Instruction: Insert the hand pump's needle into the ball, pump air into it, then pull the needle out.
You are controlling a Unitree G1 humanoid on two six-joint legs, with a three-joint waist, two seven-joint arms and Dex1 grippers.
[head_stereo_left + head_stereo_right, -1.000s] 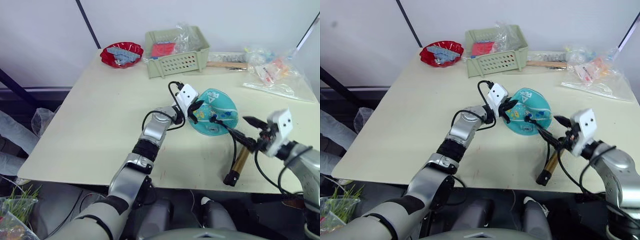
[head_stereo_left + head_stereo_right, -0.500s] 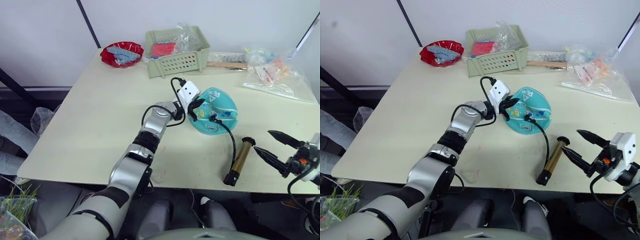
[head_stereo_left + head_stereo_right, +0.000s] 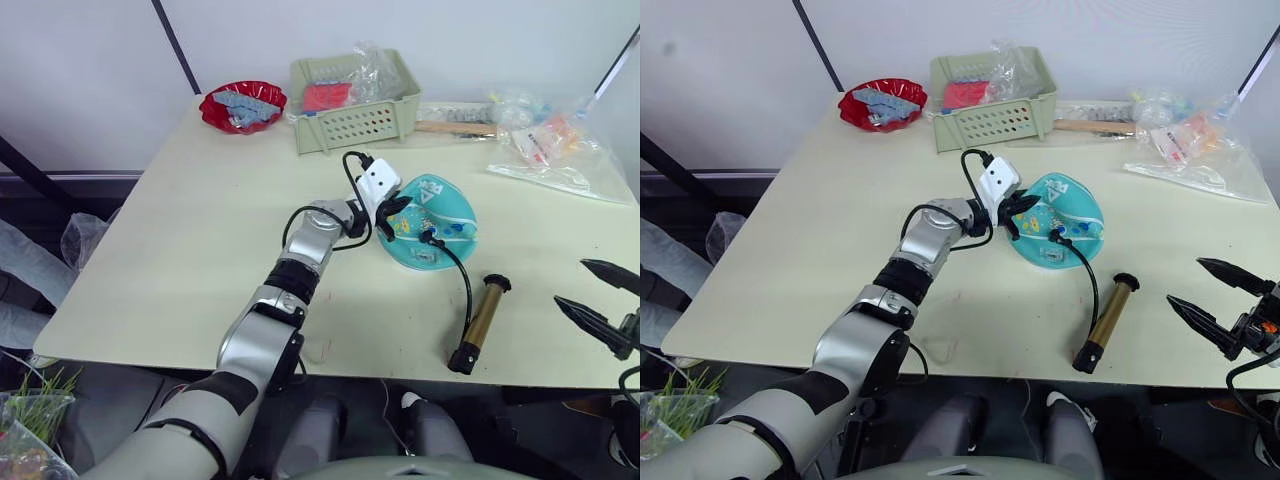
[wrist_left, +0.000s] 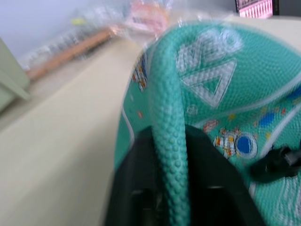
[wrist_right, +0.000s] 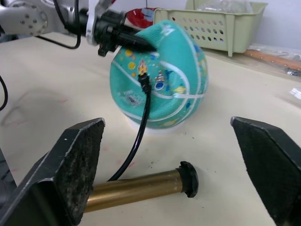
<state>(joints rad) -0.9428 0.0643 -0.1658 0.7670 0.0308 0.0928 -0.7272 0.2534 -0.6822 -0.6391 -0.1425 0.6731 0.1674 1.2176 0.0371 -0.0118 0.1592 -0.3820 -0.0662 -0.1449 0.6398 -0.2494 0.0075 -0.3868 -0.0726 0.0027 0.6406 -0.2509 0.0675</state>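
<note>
Change: right gripper (image 3: 1212, 300) off the needle, now drawn back to the table's (image 3: 840, 240) near-right edge, at about 4 o'clock from the ball (image 3: 1060, 232).
Right claw: spread wide, empty.
Left gripper (image 3: 1018, 210): clamped on a raised fold at the ball's 9 o'clock rim; unchanged.
Ball: mid-table, slack and dome-shaped, not yet round.
Needle (image 5: 144, 81): fitting seated on the ball's near face, hose (image 3: 466, 285) looping down to the pump.
Pump: flat on the table at 5 o'clock from the ball, unheld, far cap toward the ball.
Meaning: insertion looks done; pumping not under way while the pump lies loose. Regrasp probably needed.
Edges: pump's near cap close to the table's front edge; a careless nudge could tip it off.
Room: bare table to the left and near side of the ball; basket (image 3: 992, 100) and bags (image 3: 1185, 140) well apart at 11 to 2 o'clock.
</note>
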